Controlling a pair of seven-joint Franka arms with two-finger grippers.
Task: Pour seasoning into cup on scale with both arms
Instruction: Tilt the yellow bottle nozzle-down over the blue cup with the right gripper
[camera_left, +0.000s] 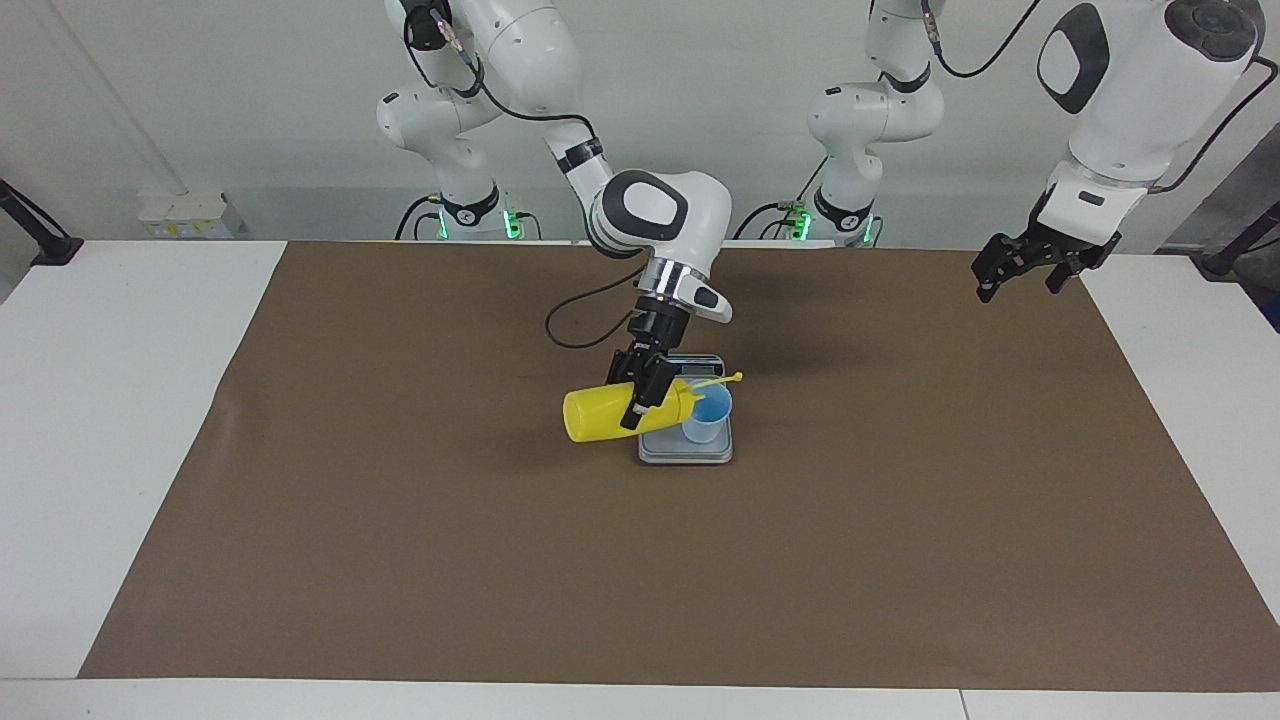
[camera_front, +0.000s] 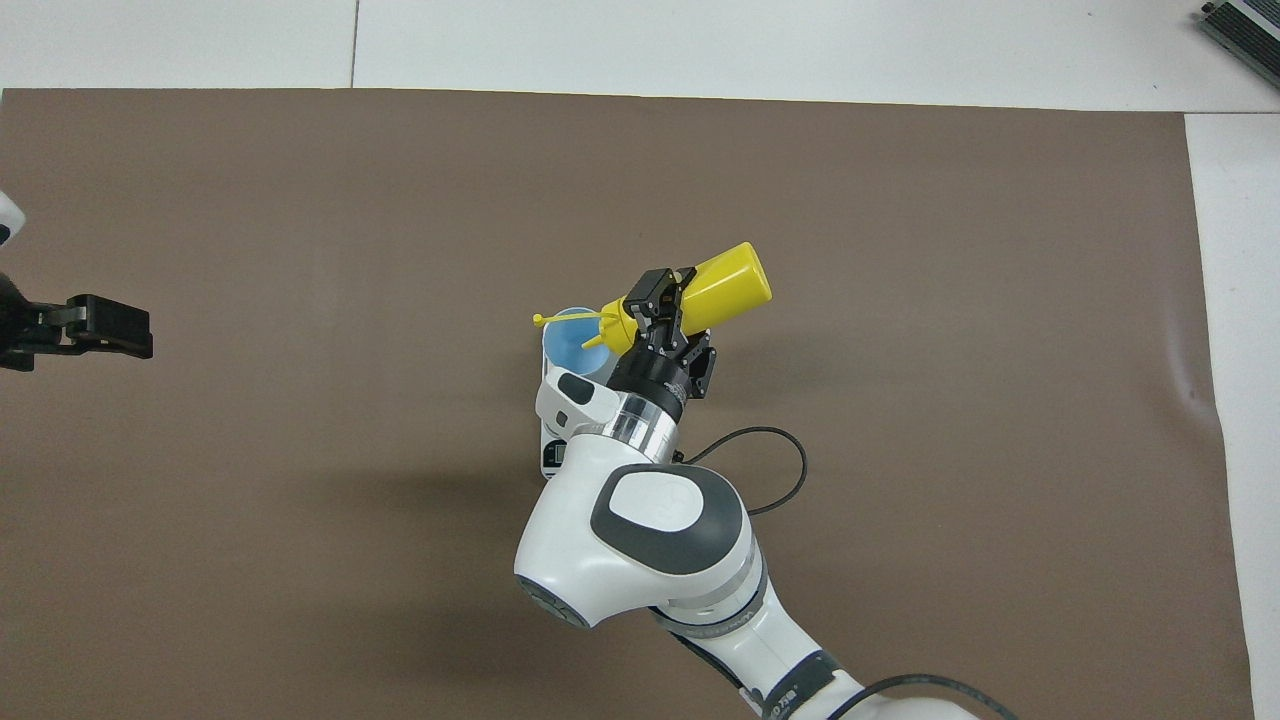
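- The right gripper (camera_left: 640, 400) held the seasoning (camera_left: 600, 413) above the bench (camera_left: 900, 520), its fingers clamped across the bottle near the nozzle end.
- The bottle lay nearly level, its long axis running from the base, out toward the right arm's end of the bench, to the nozzle over the cup (camera_left: 707, 415); the cap strap (camera_left: 718, 380) stuck out over the rim.
- The cup stood upright on the scale (camera_left: 686, 447), just beside the nozzle and slightly below it.
- Judged from this, the pour turned on tipping the nozzle further down into the cup's mouth.
- The left gripper (camera_left: 1030, 268) waited in the air toward the left arm's end, fingers spread, well apart from the cup.
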